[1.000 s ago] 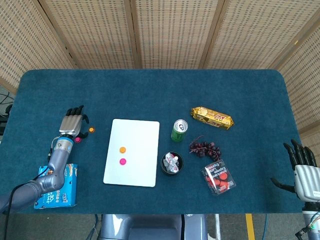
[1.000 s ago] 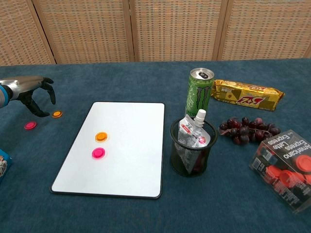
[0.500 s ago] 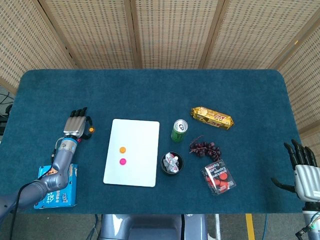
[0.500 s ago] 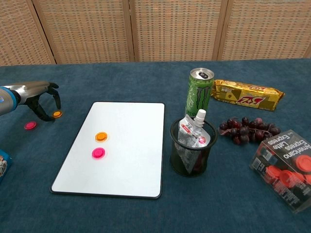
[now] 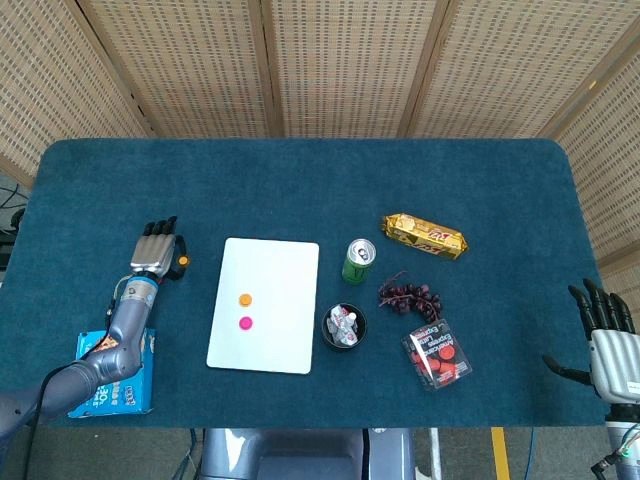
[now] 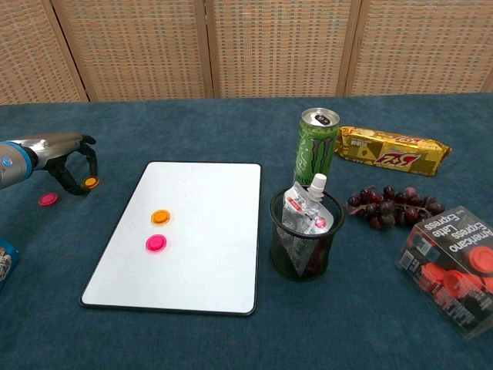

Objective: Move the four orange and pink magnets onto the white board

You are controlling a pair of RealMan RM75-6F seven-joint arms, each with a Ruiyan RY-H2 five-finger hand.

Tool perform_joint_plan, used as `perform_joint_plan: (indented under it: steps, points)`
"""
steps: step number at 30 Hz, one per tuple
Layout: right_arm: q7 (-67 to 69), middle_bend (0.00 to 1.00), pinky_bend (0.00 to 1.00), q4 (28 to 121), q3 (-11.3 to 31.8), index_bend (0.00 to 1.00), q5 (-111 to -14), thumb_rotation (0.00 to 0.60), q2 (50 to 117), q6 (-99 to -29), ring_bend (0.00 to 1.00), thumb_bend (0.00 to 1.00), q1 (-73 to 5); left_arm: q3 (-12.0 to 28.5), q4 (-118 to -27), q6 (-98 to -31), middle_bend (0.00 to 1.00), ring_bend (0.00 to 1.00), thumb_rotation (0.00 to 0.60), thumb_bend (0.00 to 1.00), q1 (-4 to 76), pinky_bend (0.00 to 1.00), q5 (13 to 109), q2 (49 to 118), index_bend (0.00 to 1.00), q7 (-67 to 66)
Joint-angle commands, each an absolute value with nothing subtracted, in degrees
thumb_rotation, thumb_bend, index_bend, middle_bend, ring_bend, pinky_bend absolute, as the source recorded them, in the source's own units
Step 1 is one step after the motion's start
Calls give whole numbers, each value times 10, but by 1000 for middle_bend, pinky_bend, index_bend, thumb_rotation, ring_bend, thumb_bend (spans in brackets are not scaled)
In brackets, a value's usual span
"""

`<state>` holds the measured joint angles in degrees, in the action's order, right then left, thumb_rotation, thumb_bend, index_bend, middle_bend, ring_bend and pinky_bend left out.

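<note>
The white board lies flat left of the table's middle. An orange magnet and a pink magnet sit on it. A second orange magnet lies on the blue cloth just left of the board. My left hand arches over it, fingers curved down on either side; I cannot tell whether they touch it. A second pink magnet lies on the cloth further left, beside the hand. My right hand hangs by the table's right edge with its fingers spread, holding nothing.
A green can and a black mesh cup with a pouch stand right of the board. Beyond them are a gold snack bar, dark grapes and a clear box of red caps. A blue packet lies under my left forearm.
My left hand has moved right, past the pink magnet, and lowered over the orange magnet, its fingers curling closer around it. Both loose magnets and the right hand have stayed put.
</note>
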<state>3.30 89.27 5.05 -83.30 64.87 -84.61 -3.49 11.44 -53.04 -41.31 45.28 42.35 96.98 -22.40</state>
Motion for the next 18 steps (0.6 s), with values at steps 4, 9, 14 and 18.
perform_joint_plan:
  steps: [4,9,14,18]
  points:
    - [35,0,0,893,50,0,-833,600,648,-845,0,58,-35,122,-578,-428,0,0,600,347,447,0,433,945,573,-217]
    - [36,0,0,894,50,0,-833,600,647,-844,0,55,-35,123,-688,-455,0,0,600,345,443,0,473,907,573,-210]
    - [36,0,0,894,50,0,-833,600,647,-843,0,61,-36,112,-799,-473,0,0,600,341,447,0,505,891,573,-221]
    - [39,0,0,894,50,0,-833,600,647,-844,0,65,-35,101,-854,-479,0,0,600,338,466,0,491,908,573,-264]
